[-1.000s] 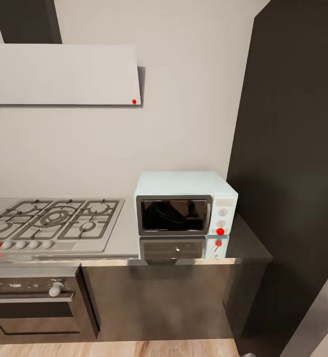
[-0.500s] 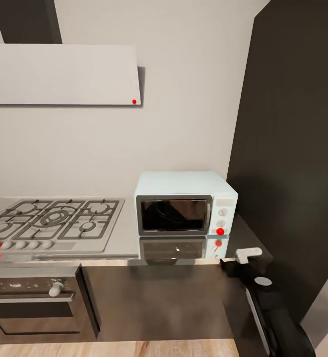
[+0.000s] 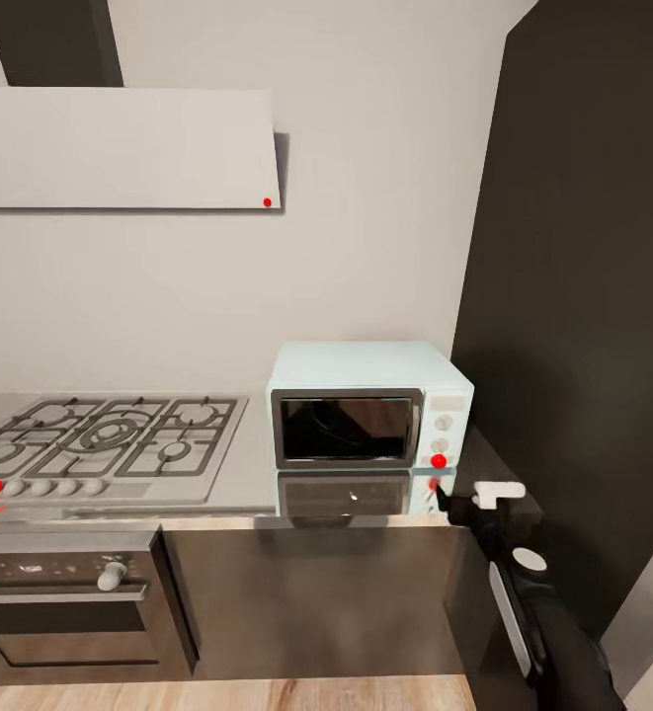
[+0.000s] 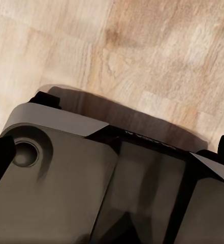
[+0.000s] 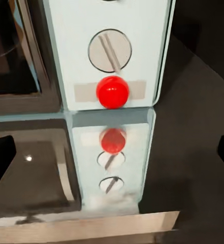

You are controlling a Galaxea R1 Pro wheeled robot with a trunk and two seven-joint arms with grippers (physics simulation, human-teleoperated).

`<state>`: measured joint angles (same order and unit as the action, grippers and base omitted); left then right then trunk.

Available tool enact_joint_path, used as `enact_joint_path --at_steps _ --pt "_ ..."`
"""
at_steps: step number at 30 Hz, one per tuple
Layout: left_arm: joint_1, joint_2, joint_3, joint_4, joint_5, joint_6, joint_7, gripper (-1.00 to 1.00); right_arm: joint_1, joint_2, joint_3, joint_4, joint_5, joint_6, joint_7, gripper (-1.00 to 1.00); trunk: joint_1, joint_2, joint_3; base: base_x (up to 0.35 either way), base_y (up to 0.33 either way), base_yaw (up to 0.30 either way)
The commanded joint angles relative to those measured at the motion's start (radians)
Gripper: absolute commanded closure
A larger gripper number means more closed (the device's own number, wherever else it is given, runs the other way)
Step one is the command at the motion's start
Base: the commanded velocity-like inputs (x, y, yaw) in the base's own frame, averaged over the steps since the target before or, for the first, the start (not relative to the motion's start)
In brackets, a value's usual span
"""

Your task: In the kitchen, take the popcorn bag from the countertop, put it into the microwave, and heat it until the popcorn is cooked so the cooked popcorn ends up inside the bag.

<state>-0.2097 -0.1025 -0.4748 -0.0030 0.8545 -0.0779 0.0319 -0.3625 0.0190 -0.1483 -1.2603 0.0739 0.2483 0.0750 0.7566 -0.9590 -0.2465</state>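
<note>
Now | microwave (image 3: 370, 405): boxy, pale mint, dark glass door shut, on glossy steel countertop (image 3: 237, 474) | red round button (image 5: 112, 92) below slotted white knob (image 5: 109, 50) | right gripper (image 3: 454, 499): just before microwave's lower right corner, black fingertips spread wide, empty | left gripper: cannot tell, over wood-grain floor (image 4: 157, 56)

The right gripper (image 3: 441, 491) has moved up toward 11 o'clock, closer to the microwave's (image 3: 366, 380) red button (image 3: 439, 461).
</note>
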Motion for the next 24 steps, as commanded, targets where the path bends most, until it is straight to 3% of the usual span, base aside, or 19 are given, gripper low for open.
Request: enact_joint_path --at_steps 1,4,7,9,12,15,19,24 --pt "0.000 0.000 -0.008 0.000 0.006 -0.003 0.003 -1.00 -0.001 0.001 -0.004 0.014 0.004 -0.018 0.010 -1.00 0.000 -0.001 -0.001 0.000 0.000 0.000" --pt "0.000 0.000 -0.008 0.000 0.006 -0.003 0.003 -1.00 -0.001 0.000 -0.001 0.008 -0.001 -0.059 0.021 -1.00 0.000 -0.001 -0.001 0.000 0.000 0.000" --pt "0.000 0.000 -0.008 0.000 0.006 -0.003 0.003 -1.00 0.006 -0.002 -0.003 -0.099 0.008 -0.058 0.023 -1.00 0.000 -0.001 -0.001 0.000 0.000 0.000" --pt "0.000 0.000 -0.008 0.000 0.006 -0.003 0.003 -1.00 0.007 -0.005 -0.003 -0.114 0.016 -0.056 0.021 -1.00 0.000 -0.001 -0.001 0.000 0.000 0.000" --pt "0.000 0.000 -0.008 0.000 0.007 -0.003 0.003 -1.00 0.008 -0.010 -0.004 -0.113 0.051 -0.053 0.023 -1.00 0.000 -0.001 -0.001 0.000 0.000 0.000" --pt "0.000 0.000 -0.008 0.000 0.007 -0.003 0.003 -1.00 0.007 -0.013 -0.003 -0.111 0.092 0.023 0.075 -1.00 0.000 -0.001 -0.001 0.000 0.000 0.000" --pt "0.000 0.000 -0.008 0.000 0.007 -0.003 0.003 -1.00 0.007 -0.014 -0.012 -0.072 0.099 0.062 0.133 -1.00 0.000 -0.001 -0.001 0.000 0.000 0.000" --pt "0.000 0.001 -0.008 0.000 0.008 -0.003 0.003 -1.00 0.007 -0.012 -0.014 -0.051 0.105 0.066 0.141 -1.00 0.000 -0.001 -0.001 0.000 0.000 0.000"
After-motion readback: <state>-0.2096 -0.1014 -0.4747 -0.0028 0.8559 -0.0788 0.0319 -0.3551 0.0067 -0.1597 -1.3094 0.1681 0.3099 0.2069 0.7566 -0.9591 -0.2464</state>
